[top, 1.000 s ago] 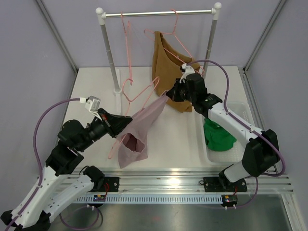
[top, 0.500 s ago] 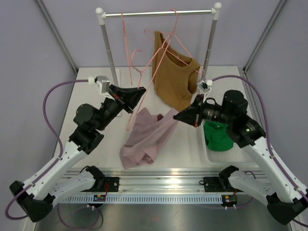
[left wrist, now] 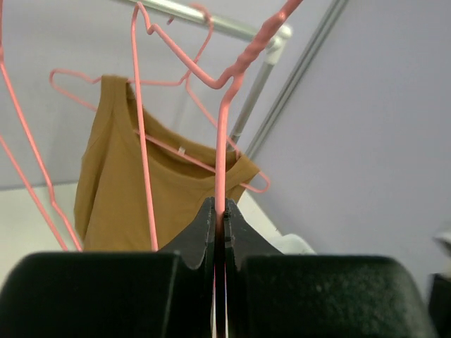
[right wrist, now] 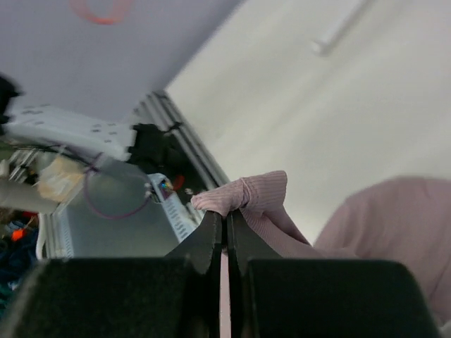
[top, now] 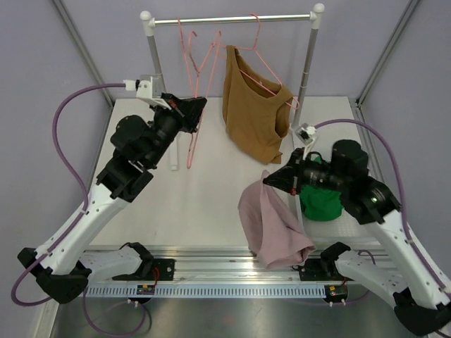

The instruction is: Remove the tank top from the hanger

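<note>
The pink tank top (top: 271, 225) hangs free from my right gripper (top: 271, 178), which is shut on a bunched edge of it (right wrist: 246, 197) above the table's front right. It is off the hanger. My left gripper (top: 199, 105) is shut on the wire of a bare pink hanger (top: 199, 84), held up near the rail (top: 232, 20); the wire (left wrist: 221, 162) runs between the closed fingers in the left wrist view.
A brown tank top (top: 254, 105) hangs on another pink hanger at the rail's right; it also shows in the left wrist view (left wrist: 141, 190). A white bin (top: 304, 224) at the right holds a green cloth (top: 320, 201). The rack's posts stand at the back.
My right gripper pulled the pink tank top off the hanger and carried it right and toward the front. My left gripper raised the bare hanger up toward the rail.
</note>
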You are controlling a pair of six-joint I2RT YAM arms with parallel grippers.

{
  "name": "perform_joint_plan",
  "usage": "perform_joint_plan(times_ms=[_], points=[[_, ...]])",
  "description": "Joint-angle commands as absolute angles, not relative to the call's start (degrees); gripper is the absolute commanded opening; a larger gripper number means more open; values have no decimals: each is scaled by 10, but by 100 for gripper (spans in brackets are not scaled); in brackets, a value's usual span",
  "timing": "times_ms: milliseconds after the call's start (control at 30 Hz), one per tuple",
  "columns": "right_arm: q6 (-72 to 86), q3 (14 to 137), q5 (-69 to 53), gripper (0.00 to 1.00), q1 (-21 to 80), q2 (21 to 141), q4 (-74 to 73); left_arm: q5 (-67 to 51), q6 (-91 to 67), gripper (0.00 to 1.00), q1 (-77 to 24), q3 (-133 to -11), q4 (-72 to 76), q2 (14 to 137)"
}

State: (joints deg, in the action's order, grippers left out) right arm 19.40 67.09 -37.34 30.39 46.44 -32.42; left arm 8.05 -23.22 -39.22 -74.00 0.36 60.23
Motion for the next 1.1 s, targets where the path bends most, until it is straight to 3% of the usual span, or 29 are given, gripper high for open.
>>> perform_joint_plan(times_ms=[0,67,133,167,200,267,300,700,1067], points=[[212,594,-232,0,316,531,-309,126,-242,0,-395,-799,-96,647],[218,568,-153,4,349,557,-299,141,-244,0,-395,-843,-126,678],[220,558,-122,28,385,582,-294,151,-245,0,-394,-872,-165,699],[224,555,-113,49,394,589,-294,156,-248,0,-394,-894,-175,716],[225,555,-106,79,400,593,-294,167,-251,0,-394,-904,-192,723],[229,555,-92,96,404,595,-296,175,-254,0,-394,-923,-207,746],[231,555,-85,99,404,590,-297,180,-256,0,-393,-947,-222,757],[235,570,-13,99,404,505,-332,103,-308,0,-298,-1198,-360,939],[236,546,-40,99,404,490,-309,78,-345,0,-248,-1275,-280,1026]])
